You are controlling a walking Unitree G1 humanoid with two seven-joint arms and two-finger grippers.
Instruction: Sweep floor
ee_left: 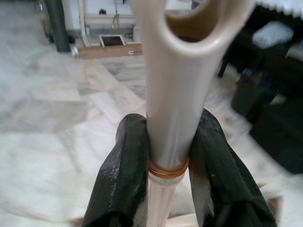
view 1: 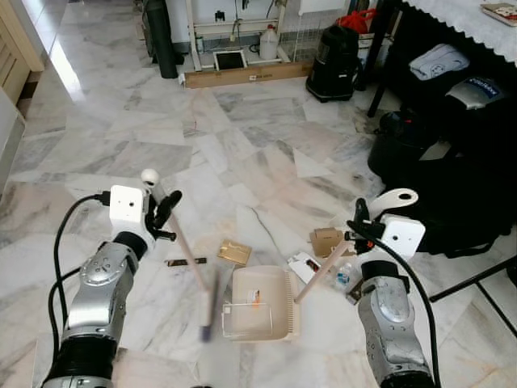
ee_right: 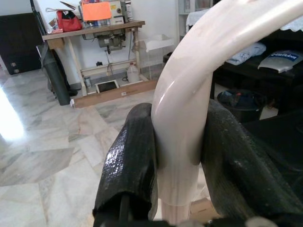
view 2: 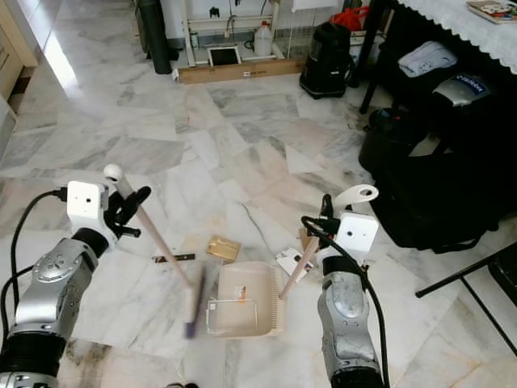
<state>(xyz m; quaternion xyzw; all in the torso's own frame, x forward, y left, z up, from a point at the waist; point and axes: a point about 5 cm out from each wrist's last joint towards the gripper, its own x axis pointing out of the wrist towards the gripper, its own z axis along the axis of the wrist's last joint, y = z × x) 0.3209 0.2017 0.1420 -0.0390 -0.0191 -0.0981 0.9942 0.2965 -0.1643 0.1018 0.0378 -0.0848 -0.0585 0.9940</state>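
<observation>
My left gripper [view 1: 164, 212] is shut on the pale handle of a small broom [view 1: 187, 250]; its blurred bristle head [view 1: 208, 307] is at the floor just left of the dustpan. The cream dustpan [view 1: 260, 315] lies flat on the marble floor between my arms with a bit of orange debris inside. Its long handle [view 1: 321, 273] slants up into my right gripper [view 1: 360, 229], which is shut on it. Both wrist views show black fingers [ee_left: 128, 179] [ee_right: 132, 165] clamped on cream handles. Scraps lie around the pan: a tan card [view 1: 234, 252], a dark strip [view 1: 186, 262], a brown box [view 1: 326, 241], white wrappers [view 1: 305, 265].
Black bags and a black bin [view 1: 404, 149] crowd the right side under a dark table [view 1: 452, 32]. A black vacuum [view 1: 333, 63], a long cardboard box [view 1: 246, 76] and a white rack stand at the back. A metal stand leg [view 1: 472, 281] crosses the floor at the right.
</observation>
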